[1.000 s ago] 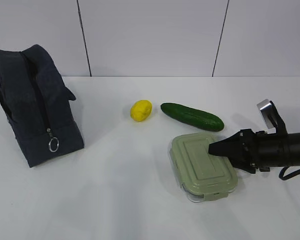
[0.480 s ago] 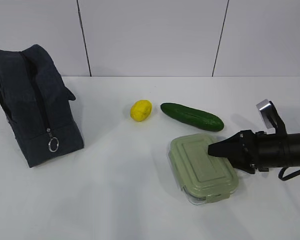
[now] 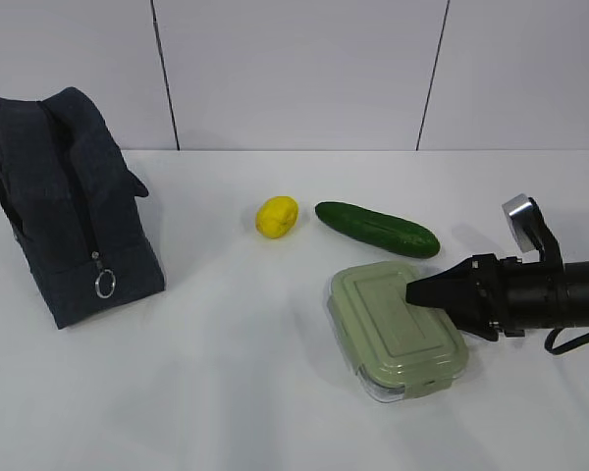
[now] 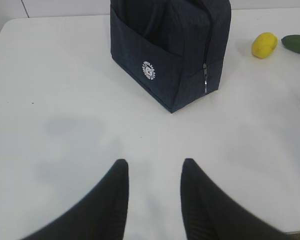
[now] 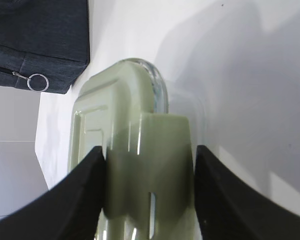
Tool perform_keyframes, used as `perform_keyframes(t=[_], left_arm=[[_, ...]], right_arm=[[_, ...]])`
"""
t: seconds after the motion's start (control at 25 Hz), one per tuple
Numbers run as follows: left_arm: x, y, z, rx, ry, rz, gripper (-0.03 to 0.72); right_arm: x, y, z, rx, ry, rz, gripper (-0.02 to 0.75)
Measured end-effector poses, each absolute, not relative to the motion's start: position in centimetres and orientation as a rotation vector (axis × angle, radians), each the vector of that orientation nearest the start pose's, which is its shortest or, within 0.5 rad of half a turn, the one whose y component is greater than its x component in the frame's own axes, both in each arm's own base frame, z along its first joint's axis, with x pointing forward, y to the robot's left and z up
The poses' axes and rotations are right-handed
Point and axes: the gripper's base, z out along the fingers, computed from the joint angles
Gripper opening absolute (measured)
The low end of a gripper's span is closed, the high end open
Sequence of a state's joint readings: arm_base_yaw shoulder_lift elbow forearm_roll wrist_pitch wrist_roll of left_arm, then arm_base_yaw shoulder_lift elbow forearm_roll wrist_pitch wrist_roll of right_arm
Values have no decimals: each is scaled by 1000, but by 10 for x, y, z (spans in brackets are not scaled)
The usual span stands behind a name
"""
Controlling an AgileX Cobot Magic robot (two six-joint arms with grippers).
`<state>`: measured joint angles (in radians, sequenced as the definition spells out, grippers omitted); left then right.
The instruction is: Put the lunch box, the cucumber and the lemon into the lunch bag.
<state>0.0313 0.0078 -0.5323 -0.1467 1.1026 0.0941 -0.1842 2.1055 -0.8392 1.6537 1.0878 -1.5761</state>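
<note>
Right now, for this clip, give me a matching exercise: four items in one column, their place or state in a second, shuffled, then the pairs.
Items:
1. lunch box
2. lemon
3. lunch bag
4. left gripper

Places or states:
A. far left of the table, zipper open
B. between the bag and the cucumber
C. open over bare table, holding nothing
D. between the fingers of the right gripper

Pairs: 1-D, 2-B, 3-A, 4-C
</note>
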Motion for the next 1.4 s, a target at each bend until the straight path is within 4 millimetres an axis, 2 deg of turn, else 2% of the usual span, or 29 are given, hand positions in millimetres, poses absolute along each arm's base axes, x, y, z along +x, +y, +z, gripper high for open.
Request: perform_keyframes(t=[0.32, 0.48, 0.72, 0.96, 1.4], left_arm=[[-9, -12, 284, 77, 2053, -98, 240], [-9, -12, 284, 77, 2053, -98, 240], [-9, -12, 284, 77, 2053, -98, 240], [-9, -12, 284, 77, 2053, -98, 240], [-9, -12, 284, 77, 2053, -98, 240]], right_arm=[[328, 21, 88, 18, 2292, 1352, 412], [332, 20, 95, 26, 2291, 1358, 412], [336, 20, 140, -31, 2261, 1335, 411], [330, 21, 182, -66, 2230, 1338, 411], [316, 23, 220, -78, 2221, 1313, 410]])
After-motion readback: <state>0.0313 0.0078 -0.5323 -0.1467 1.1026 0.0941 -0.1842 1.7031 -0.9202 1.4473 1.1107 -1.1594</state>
